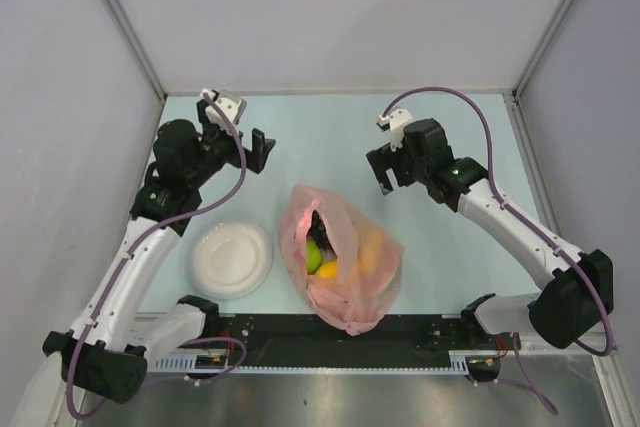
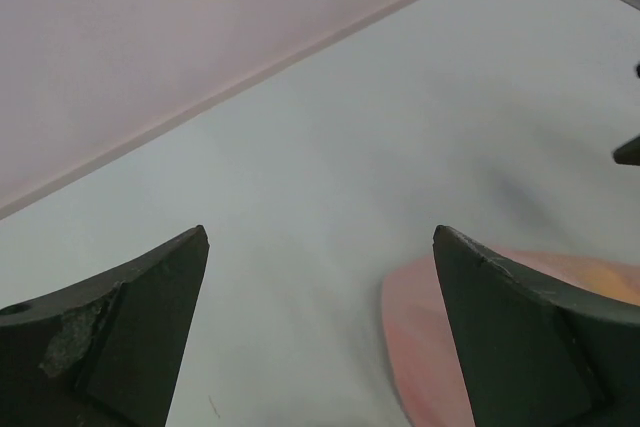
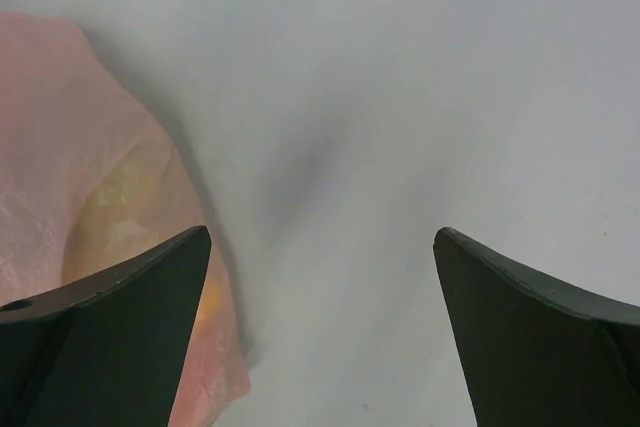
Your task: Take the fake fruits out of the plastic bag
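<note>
Nearest the arm bases, the plastic bag lay at the centre of the counter. The fake fruits were inside it; green, yellow, orange and dark pieces showed through the pink film. A white plate sat just beside the bag at its 9 o'clock. Farther out, the left hand hovered at the bag's 11 o'clock and the right hand at its 1 o'clock. Both hands were spread wide, gripped nothing and stood clear of the bag.

The thin translucent pink plastic bag lies crumpled on the pale table. Inside it are glossy plastic fruits: a green apple, a yellow fruit, and an orange oblong fruit seen through the film.
</note>
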`<state>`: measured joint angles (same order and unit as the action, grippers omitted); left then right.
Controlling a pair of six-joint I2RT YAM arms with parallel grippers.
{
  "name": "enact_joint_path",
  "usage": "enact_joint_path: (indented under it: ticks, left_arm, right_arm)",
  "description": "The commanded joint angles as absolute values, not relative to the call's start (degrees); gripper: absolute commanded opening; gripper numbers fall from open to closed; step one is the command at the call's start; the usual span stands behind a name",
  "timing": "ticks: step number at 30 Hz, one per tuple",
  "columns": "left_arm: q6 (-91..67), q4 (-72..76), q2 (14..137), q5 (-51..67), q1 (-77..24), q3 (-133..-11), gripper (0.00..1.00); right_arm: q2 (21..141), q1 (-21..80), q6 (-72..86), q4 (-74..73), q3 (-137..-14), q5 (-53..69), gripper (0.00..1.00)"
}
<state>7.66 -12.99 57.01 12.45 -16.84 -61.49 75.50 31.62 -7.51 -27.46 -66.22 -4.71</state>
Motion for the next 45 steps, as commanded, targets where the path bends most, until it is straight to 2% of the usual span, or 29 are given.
enact_joint_path:
  ticks: [1,5,9,15,19,22,24,27,29,34,40,45]
  left_arm:
    - [9.67,-21.61,56.78,22.92,-16.61,-66.71,1.00]
    - [10.89,-26.18,55.19,25.31,-16.61,-69.07,1.00]
    - [11.77,-33.73,54.76,27.50,-16.61,-74.17,1.00]
    - [10.38,-41.13,52.74,41.72,-16.79,-85.42,0.99]
    - [10.98,-51.83,54.22,43.85,-21.00,-92.98,0.95]
    - [10.64,-55.02,51.34,45.70,-22.06,-88.35,0.95]
    - [9.24,-52.66,48.53,44.31,-24.34,-80.62,0.93]
    - [2.84,-43.90,46.93,35.53,-27.24,-72.00,0.86]
    - [-1.91,-41.76,48.33,32.61,-27.25,-71.63,0.86]
    - [-4.39,-40.35,53.26,34.27,-30.31,-73.30,0.84]
    - [-3.08,-41.30,56.16,32.44,-36.73,-73.48,0.83]
    - [-2.20,-45.17,56.51,32.42,-36.91,-75.84,0.82]
  right_arm:
    - [74.09,30.77,-6.58,-29.45,-68.38,-2.74,1.00]
    - [72.69,30.24,-14.31,-31.01,-68.38,3.23,1.00]
    - [71.45,28.92,-16.61,-35.06,-68.38,16.32,1.00]
    - [74.00,27.08,-11.52,-37.27,-68.38,19.51,1.00]
    - [75.49,25.32,-9.94,-34.81,-68.38,18.90,1.00]
    - [76.64,24.70,-8.44,-32.70,-68.38,18.63,1.00]
    - [76.90,24.70,-7.74,-31.73,-68.38,18.02,1.00]
    - [76.73,24.70,-6.95,-31.11,-68.55,16.27,1.00]
    - [76.38,24.70,-7.12,-32.07,-69.25,15.91,1.00]
    - [74.45,25.13,-8.70,-34.01,-69.79,15.47,1.00]
    - [70.67,24.96,-8.87,-35.94,-69.79,16.70,1.00]
    - [68.65,24.79,-10.02,-37.53,-68.56,16.70,1.00]
